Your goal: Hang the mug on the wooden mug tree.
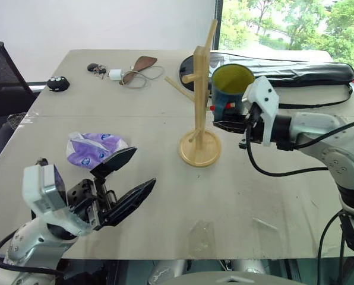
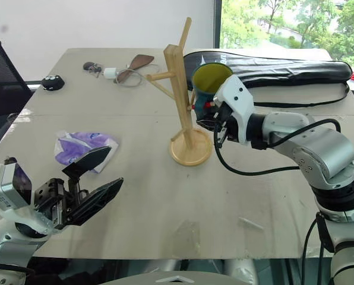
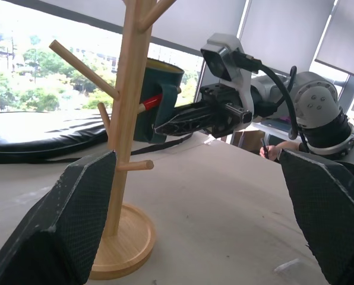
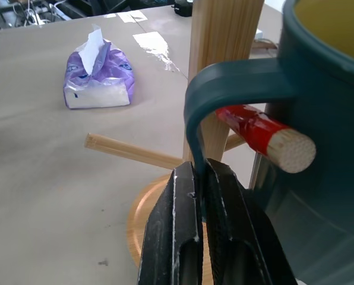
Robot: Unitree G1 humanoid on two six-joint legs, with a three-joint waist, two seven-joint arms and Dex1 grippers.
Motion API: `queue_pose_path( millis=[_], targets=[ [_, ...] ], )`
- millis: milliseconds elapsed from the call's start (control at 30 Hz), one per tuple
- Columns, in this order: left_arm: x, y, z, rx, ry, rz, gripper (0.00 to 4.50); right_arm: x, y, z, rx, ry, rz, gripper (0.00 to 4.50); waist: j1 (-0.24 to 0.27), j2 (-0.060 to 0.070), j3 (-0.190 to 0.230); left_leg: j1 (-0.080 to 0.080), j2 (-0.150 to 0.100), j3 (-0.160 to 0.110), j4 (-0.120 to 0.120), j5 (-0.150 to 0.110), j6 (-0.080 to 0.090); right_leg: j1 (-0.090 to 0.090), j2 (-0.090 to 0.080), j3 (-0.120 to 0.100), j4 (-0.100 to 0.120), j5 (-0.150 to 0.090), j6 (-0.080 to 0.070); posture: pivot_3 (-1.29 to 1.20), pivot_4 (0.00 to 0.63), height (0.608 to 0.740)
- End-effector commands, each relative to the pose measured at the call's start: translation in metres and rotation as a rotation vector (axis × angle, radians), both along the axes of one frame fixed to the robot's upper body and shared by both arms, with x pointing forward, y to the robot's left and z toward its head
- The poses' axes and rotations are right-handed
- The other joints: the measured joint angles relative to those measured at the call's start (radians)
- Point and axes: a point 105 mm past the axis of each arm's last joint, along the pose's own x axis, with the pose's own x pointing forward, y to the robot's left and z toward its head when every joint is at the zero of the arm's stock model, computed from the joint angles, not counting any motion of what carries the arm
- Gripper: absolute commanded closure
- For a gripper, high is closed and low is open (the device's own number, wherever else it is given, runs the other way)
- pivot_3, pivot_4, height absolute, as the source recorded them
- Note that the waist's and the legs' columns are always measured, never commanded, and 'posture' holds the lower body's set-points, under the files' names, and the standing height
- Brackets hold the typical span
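Fingers spread on your left gripper (image 1: 125, 184), idle near the tissue pack (image 1: 92, 148). At the wooden mug tree (image 1: 201, 107), your right gripper (image 4: 204, 178) pinches the handle of the mug (image 1: 229, 89), already threaded over a red-tipped peg (image 4: 263, 135). Lowering and letting go remain.

A dark teal-blue mug (image 1: 229, 89) with a bright yellow inside sits against a pale, light-wood mug tree (image 1: 199, 107), one of whose pegs (image 4: 263, 135) is wrapped in glossy red with a bare wood end. The right gripper (image 1: 229, 125) has black fingers on a white and grey arm; the left gripper (image 1: 125, 184) shows black, finely cross-hatched fingers. A purple-and-white tissue pack (image 1: 92, 148) lies on the beige table (image 1: 272, 196), with a long black bag (image 1: 296, 70) behind.
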Motion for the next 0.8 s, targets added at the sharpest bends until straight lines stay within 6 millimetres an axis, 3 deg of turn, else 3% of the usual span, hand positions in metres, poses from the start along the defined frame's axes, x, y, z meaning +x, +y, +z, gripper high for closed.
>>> queue_pose_path(
  millis=[33, 233, 333, 467, 633, 733, 800],
  targets=[
    [-0.005, 0.002, 0.01, 0.003, -0.046, -0.005, 0.0, -0.001, 0.001, 0.006, -0.016, -0.04, 0.012, 3.53, -0.002, 0.0, 0.0, 0.0, 0.0, 0.0, 0.0, 0.0, 0.0, 0.0, 0.0, 0.0, 0.0, 0.0, 0.0, 0.0, 0.15, 0.74],
    [-0.006, 0.006, 0.008, -0.001, -0.029, -0.005, 0.0, -0.016, -0.009, 0.021, 0.035, -0.068, 0.048, 0.8, -0.002, 0.0, 0.0, 0.0, 0.0, 0.0, 0.0, 0.0, 0.0, 0.0, 0.0, 0.0, 0.0, 0.0, 0.0, 0.0, 0.15, 0.74],
    [-0.005, 0.007, 0.007, -0.001, 0.001, -0.01, 0.0, -0.032, -0.019, 0.037, 0.122, -0.108, 0.096, 0.8, 0.0, 0.0, 0.0, -0.001, 0.0, 0.0, 0.0, 0.0, 0.0, 0.0, 0.0, 0.0, 0.0, 0.0, 0.0, 0.0, 0.15, 0.74],
    [0.003, -0.001, 0.0, 0.053, 0.057, 0.007, 0.0, -0.047, -0.043, 0.039, 0.212, -0.1, 0.086, 0.8, 0.007, 0.0, 0.0, -0.001, 0.0, -0.001, 0.0, 0.0, 0.0, 0.0, 0.0, 0.0, 0.0, 0.0, 0.0, 0.0, 0.15, 0.74],
    [0.013, -0.007, -0.026, 0.159, 0.157, 0.065, 0.0, -0.064, -0.083, 0.002, 0.202, -0.002, 0.0, 0.8, 0.006, -0.001, -0.001, -0.001, 0.0, -0.001, 0.0, 0.0, 0.0, 0.0, 0.0, -0.001, 0.001, 0.0, 0.0, 0.0, 0.15, 0.74],
    [0.015, -0.01, -0.041, 0.192, 0.19, 0.08, 0.0, -0.069, -0.095, -0.011, 0.196, 0.026, -0.038, 0.8, 0.004, 0.0, -0.001, 0.001, 0.0, 0.003, 0.0, 0.0, 0.0, 0.0, 0.0, 0.002, 0.002, 0.0, 0.0, 0.0, 0.15, 0.74],
    [0.014, -0.006, -0.06, 0.235, 0.249, 0.095, 0.0, -0.074, -0.123, -0.045, 0.116, 0.052, -0.136, 0.8, 0.008, -0.001, -0.002, 0.001, 0.0, 0.003, 0.0, 0.0, 0.0, 0.0, 0.0, 0.003, 0.003, 0.0, 0.0, 0.0, 0.15, 0.74]
  ],
)
